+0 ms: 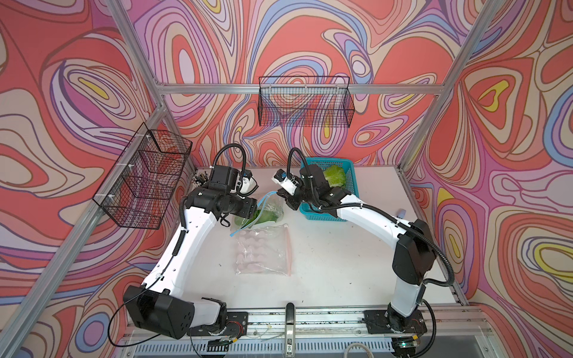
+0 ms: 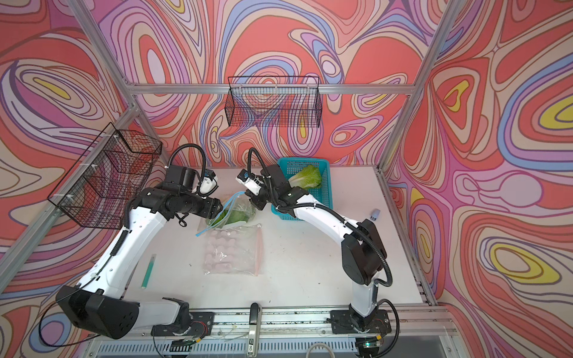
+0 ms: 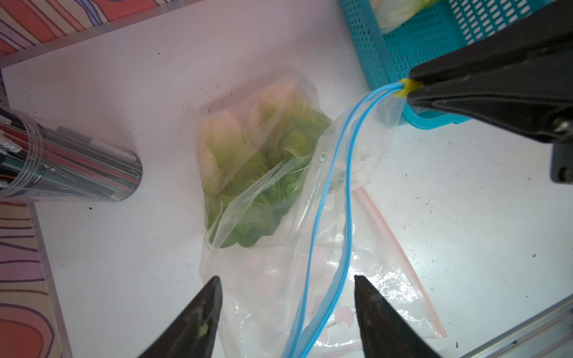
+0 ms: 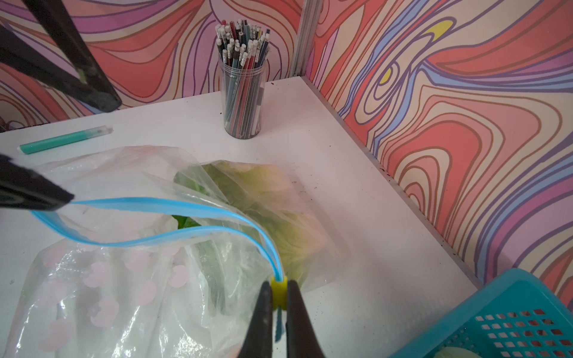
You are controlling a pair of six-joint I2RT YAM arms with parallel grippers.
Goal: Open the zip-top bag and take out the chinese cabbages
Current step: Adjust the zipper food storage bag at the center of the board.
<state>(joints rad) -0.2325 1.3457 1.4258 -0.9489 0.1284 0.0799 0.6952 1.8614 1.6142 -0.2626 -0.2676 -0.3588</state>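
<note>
Plastic film, clear and crinkled, forms the zip-top bag (image 1: 274,206). In both top views it lies on the white counter (image 1: 341,263) between the two arms, just beside a perforated teal basket (image 1: 351,181). One crinkly yellow-green cabbage head (image 1: 335,175) lies in the basket. A second flat bag (image 1: 263,251) with pale pink pieces touches the first.

In the left wrist view, the left jaws, black and tapered, stand apart, and the blue zip track (image 3: 322,217) runs between them. The chinese cabbages (image 3: 263,161), white at the base and green at the tips, lie inside the bag.

In the right wrist view, the right jaws are clamped on the small yellow slider (image 4: 279,293). The track parts into two wavy ribbons, so the mouth gapes. A round clear cup of pencils (image 4: 243,93) stands upright near the corner.
</note>
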